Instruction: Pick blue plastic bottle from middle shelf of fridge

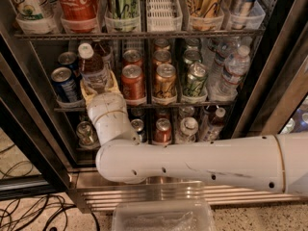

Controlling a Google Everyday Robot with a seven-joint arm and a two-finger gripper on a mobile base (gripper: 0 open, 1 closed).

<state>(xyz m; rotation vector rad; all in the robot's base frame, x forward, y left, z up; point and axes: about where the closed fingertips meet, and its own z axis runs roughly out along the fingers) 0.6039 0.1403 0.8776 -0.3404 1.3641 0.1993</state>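
The blue plastic bottle [92,69], with a white cap and a pale label, stands at the left of the middle shelf [144,105] in the fridge [269,81]. My gripper [99,88] reaches in from below on the white arm. Its tan fingers [114,84] sit on both sides of the bottle's lower part, closed against it. The wrist hides the bottle's base.
Blue cans [64,83] stand just left of the bottle, with red [133,83], orange [165,83] and green cans [196,78] to its right. Clear water bottles [233,71] stand at the far right. The upper rack [139,34] is close above the cap. A clear bin [163,215] and cables [29,211] lie on the floor.
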